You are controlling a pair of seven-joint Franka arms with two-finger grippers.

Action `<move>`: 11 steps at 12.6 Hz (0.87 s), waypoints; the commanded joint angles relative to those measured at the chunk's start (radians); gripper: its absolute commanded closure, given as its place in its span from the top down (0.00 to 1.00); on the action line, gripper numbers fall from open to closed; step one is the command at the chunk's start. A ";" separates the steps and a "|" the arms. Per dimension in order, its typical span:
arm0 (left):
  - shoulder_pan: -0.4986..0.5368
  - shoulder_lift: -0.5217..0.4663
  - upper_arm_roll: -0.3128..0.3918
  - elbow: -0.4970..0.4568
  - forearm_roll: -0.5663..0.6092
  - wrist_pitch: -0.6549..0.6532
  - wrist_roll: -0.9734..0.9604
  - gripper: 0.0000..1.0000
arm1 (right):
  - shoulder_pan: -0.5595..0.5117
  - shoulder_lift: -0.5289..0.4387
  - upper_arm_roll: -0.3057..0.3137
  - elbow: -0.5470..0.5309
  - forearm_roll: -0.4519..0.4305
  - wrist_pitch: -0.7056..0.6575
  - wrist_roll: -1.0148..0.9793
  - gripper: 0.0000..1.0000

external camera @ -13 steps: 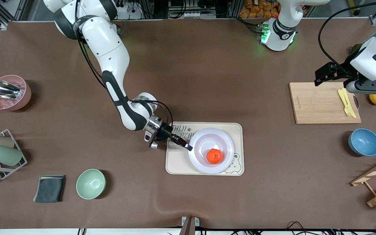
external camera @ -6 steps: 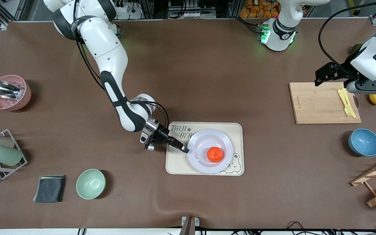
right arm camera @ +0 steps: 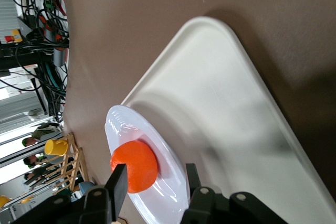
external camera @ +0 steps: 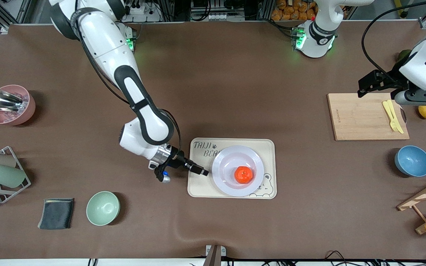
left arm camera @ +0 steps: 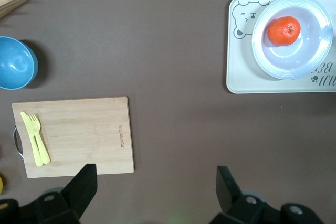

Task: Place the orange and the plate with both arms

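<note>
Bear drawing, paw print and "TAIJI BEAR" lettering on the tray point(external camera: 198, 184) under plate point(external camera: 223, 184) and orange point(external camera: 243, 174); both pincers parted, empty.

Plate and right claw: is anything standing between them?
Nothing visible. The right claw sits open over the bear-print tray, just off the rim of the plate, with only bare tray between. The orange rests in the plate.
</note>
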 commanded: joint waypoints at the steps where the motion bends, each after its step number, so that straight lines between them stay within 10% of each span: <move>1: 0.002 -0.013 0.001 0.007 -0.016 0.004 -0.003 1.00 | -0.074 -0.053 0.007 -0.030 -0.113 -0.122 0.071 0.70; 6: 0.004 -0.008 0.001 0.006 -0.014 0.007 -0.003 1.00 | -0.102 -0.117 -0.123 -0.025 -0.450 -0.360 0.178 0.75; 11: 0.004 -0.007 0.001 0.004 -0.014 0.009 -0.013 1.00 | -0.112 -0.157 -0.302 -0.022 -0.521 -0.576 0.097 0.92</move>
